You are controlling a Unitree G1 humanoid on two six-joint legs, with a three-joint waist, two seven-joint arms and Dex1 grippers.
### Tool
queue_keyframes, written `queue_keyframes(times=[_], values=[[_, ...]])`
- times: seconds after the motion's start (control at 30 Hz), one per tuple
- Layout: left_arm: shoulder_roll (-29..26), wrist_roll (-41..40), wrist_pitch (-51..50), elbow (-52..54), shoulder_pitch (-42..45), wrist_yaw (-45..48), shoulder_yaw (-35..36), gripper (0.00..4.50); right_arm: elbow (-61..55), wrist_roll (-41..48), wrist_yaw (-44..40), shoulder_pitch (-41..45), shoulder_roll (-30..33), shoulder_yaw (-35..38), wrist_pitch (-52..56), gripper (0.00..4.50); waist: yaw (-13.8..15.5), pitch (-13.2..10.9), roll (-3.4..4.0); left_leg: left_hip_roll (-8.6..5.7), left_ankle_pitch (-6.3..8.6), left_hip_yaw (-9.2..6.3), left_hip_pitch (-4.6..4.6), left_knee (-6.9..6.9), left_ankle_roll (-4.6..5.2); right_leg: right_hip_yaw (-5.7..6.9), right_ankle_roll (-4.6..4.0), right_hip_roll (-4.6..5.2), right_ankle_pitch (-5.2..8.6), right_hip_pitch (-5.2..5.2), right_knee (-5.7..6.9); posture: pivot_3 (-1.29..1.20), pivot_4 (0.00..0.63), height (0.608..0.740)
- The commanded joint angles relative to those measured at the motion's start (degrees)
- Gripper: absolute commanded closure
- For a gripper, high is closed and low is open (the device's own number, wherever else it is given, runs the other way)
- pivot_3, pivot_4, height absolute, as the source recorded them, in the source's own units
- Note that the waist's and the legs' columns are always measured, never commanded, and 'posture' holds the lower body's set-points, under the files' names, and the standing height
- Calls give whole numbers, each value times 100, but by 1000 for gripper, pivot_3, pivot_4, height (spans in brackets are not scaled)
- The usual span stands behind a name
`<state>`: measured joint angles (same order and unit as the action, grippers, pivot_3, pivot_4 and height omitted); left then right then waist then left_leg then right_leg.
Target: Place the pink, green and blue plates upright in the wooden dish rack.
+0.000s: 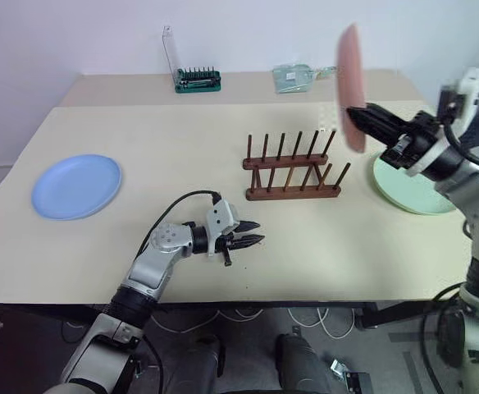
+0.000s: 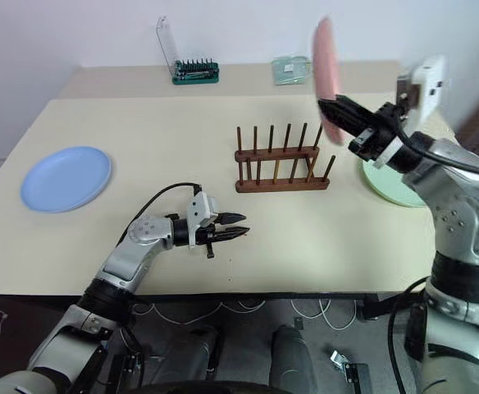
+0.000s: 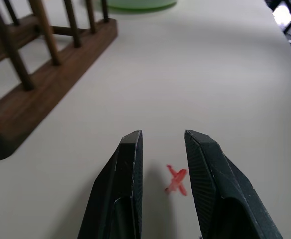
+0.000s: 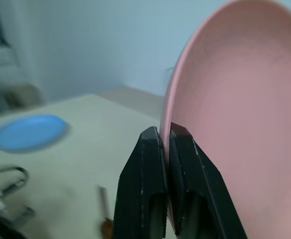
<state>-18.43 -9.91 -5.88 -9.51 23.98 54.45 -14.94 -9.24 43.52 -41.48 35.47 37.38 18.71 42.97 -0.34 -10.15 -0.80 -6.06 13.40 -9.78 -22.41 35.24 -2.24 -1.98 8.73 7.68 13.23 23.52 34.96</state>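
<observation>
My right gripper (image 1: 356, 114) is shut on the rim of the pink plate (image 1: 351, 82), which it holds upright in the air above and to the right of the wooden dish rack (image 1: 293, 170). The rack stands empty at the table's middle. Behind my right arm, at the right edge, the green plate (image 1: 408, 197) lies flat. Far left, the blue plate (image 1: 76, 185) lies flat on the table. My left gripper (image 1: 251, 234) hovers low over the table in front of the rack, pointing right, its fingers (image 3: 128, 189) open and empty.
A green tool holder with a clear lid (image 1: 195, 78) and a clear packet (image 1: 298, 76) sit on the back table. A small red cross mark (image 3: 177, 180) lies on the table between my left fingers. The near table edge runs just below my left arm.
</observation>
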Motion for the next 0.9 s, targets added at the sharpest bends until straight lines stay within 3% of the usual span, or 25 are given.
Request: queue_keyframes(times=[0.03,0.37,0.73,0.83,0.9], values=[[-64,-50,-60,351,-127,-121,138,3154,465,276,-45,370,-82,134,68,4473,-3,-1,4,-1,0,1,-1,-1,0,-1,0,1,0,2,1,0,150,740],[-193,-91,-243,653,-350,-273,230,3154,1234,563,-272,679,-119,142,362,4473,-38,-3,10,-3,0,4,0,-2,0,-1,0,-1,-1,9,10,0,150,740],[-216,-69,-196,563,-259,-211,181,3154,2192,844,72,909,-201,564,575,4473,-38,-2,14,-3,0,6,0,-1,-1,-3,-1,-1,-1,11,11,0,150,740],[-216,-64,-185,546,-249,-203,181,3154,2232,720,-6,828,-192,545,429,3575,-38,-2,14,-3,-1,7,0,-1,-1,-3,-1,-1,-2,11,11,0,150,740],[-218,-68,-200,554,-262,-206,183,3154,2262,514,60,798,-170,499,218,2679,-39,-2,15,-3,-1,8,0,-1,-1,-4,-1,-1,-2,11,11,0,150,740]])
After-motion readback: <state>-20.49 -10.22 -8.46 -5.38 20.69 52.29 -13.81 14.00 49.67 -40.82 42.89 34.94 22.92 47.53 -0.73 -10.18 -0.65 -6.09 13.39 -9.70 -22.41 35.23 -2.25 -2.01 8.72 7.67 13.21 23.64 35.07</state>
